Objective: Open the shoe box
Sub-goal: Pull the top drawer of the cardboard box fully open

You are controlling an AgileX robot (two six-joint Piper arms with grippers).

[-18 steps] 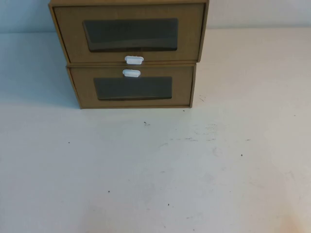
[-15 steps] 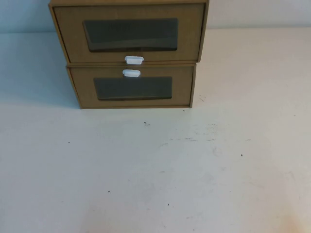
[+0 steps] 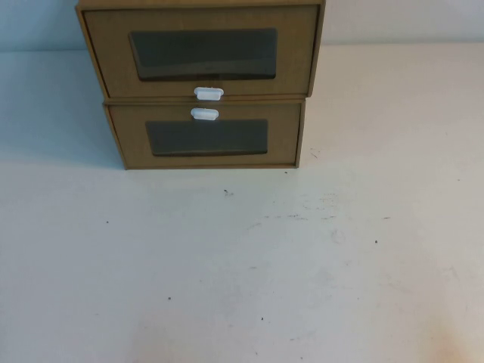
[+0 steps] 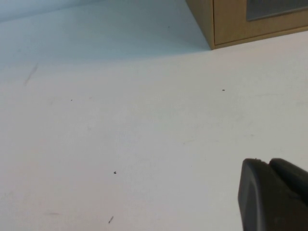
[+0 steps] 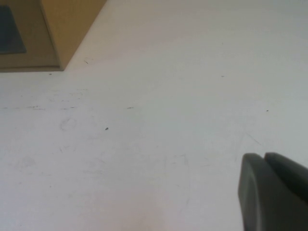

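Note:
Two brown shoe boxes stand stacked at the table's far side. The upper box (image 3: 200,53) and the lower box (image 3: 208,136) each have a dark window in a closed front. A white handle (image 3: 209,94) sits at the bottom of the upper front. Another white handle (image 3: 204,114) sits at the top of the lower front. Neither arm shows in the high view. My left gripper (image 4: 267,163) is shut and empty above bare table, well short of the box corner (image 4: 231,21). My right gripper (image 5: 263,156) is likewise shut on nothing, far from the box corner (image 5: 62,24).
The white table (image 3: 265,265) stretches in front of the boxes, marked only by small specks and scuffs. A pale wall rises behind the boxes.

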